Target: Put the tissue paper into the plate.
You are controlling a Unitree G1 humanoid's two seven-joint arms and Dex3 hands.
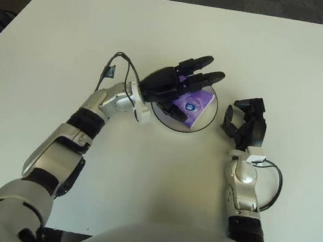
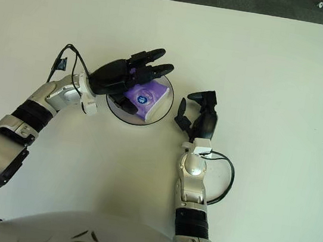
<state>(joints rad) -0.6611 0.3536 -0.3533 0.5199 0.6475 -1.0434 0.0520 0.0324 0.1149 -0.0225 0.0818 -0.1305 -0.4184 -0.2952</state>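
Note:
A purple tissue pack (image 1: 194, 107) with a white edge lies in the small dark-rimmed plate (image 1: 208, 122) at the middle of the white table. My left hand (image 1: 175, 85) hovers over the plate's left half with its black fingers stretched out above the pack, holding nothing. Part of the plate and pack is hidden under that hand. My right hand (image 1: 246, 124) shows just right of the plate, its fingers curled around nothing.
The white table (image 1: 174, 32) stretches wide around the plate. A black cable loops beside my right forearm (image 1: 276, 185) and another at my left wrist (image 1: 116, 66). Dark floor lies beyond the far edge.

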